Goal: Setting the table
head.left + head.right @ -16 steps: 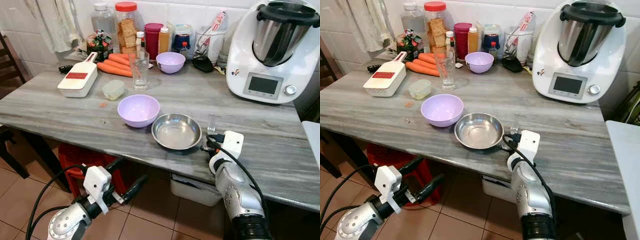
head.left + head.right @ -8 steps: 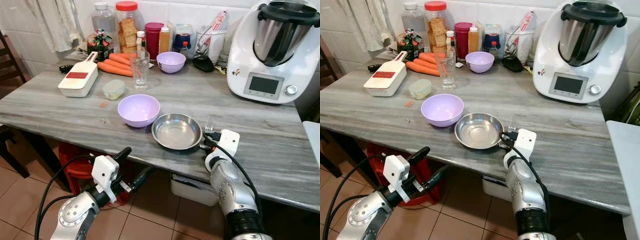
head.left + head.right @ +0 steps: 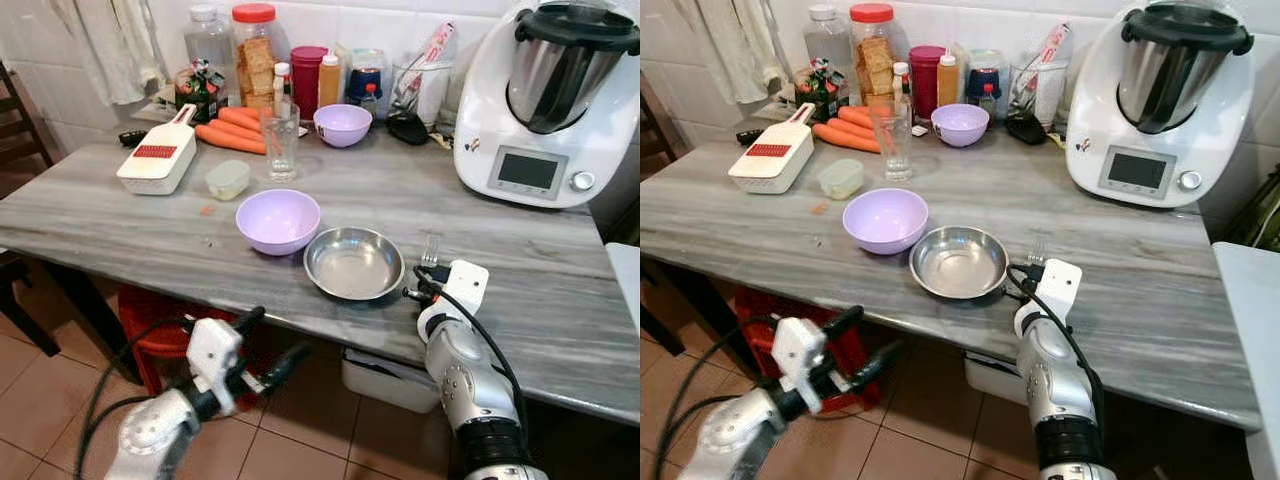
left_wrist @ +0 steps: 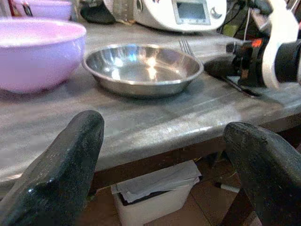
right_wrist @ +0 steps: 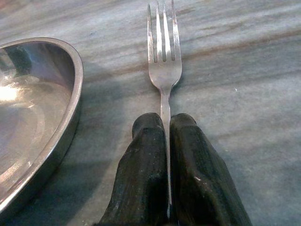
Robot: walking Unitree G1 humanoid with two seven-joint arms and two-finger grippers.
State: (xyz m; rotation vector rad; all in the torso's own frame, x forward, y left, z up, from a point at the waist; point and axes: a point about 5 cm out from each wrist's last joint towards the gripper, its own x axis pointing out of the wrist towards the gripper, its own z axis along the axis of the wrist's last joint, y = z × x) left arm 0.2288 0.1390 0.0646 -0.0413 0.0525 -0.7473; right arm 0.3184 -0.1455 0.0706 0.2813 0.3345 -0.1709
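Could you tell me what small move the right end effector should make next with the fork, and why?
Probably open and release. The right end effector is shut on the fork, which already lies flat on the table just right of the steel bowl, tines pointing away, so it looks placed.

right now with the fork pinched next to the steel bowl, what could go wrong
The right tool grips the fork by its thin handle only, so it may twist or slip when released. The fork sits close beside the steel bowl, so a sideways drift could knock it. The left tool hangs open in front of the table edge and could bump it if moved forward.
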